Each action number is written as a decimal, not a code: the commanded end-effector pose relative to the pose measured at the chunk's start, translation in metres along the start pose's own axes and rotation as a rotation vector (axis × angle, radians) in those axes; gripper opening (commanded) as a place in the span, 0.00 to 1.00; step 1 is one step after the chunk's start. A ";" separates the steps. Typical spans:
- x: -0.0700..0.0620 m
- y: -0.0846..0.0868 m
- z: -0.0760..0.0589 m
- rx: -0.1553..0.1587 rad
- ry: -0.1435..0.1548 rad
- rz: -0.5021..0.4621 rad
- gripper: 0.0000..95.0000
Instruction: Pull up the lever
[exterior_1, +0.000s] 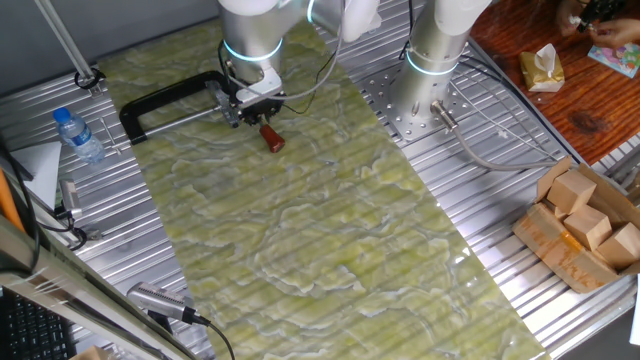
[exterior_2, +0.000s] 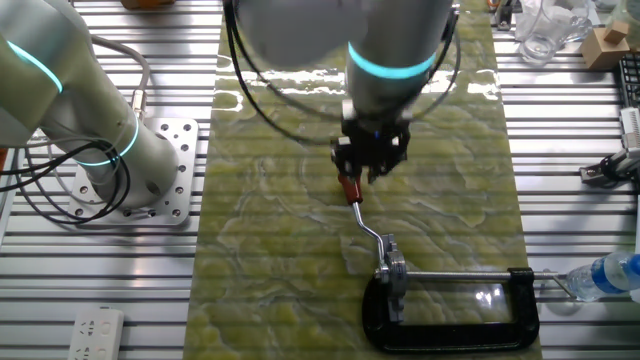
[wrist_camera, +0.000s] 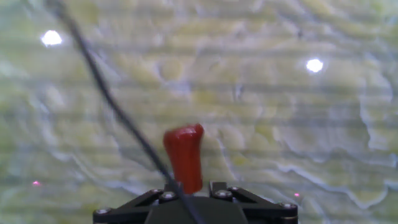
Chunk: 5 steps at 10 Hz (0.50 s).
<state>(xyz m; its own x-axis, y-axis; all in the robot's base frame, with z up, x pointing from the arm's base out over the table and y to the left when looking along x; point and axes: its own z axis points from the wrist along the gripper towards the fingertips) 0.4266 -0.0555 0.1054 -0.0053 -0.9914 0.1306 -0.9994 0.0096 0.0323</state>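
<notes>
The lever (exterior_2: 367, 222) is a thin metal stick with a red-brown tapered tip (exterior_2: 350, 187). It rises from the black C-shaped clamp (exterior_2: 450, 320) lying on the green mat. My gripper (exterior_2: 370, 168) sits right over the tip. In the hand view the red tip (wrist_camera: 185, 155) stands between my two fingers (wrist_camera: 166, 196), which are partly open. In one fixed view the tip (exterior_1: 272, 138) pokes out just below my gripper (exterior_1: 256, 108), beside the clamp (exterior_1: 165, 100).
A water bottle (exterior_1: 78, 134) lies on the metal table left of the mat, and also shows in the other fixed view (exterior_2: 605, 275). A second arm's base (exterior_1: 430, 70) stands at the mat's far edge. Wooden blocks in a box (exterior_1: 585, 225) sit at the right.
</notes>
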 end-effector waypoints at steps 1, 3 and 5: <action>-0.007 -0.003 0.009 0.001 0.011 0.035 0.20; -0.026 -0.002 0.005 0.000 0.054 0.045 0.00; -0.042 -0.005 0.002 -0.002 0.076 0.061 0.00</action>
<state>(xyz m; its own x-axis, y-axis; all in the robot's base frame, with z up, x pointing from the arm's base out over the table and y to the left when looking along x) 0.4290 -0.0144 0.1003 -0.0582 -0.9774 0.2031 -0.9977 0.0641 0.0225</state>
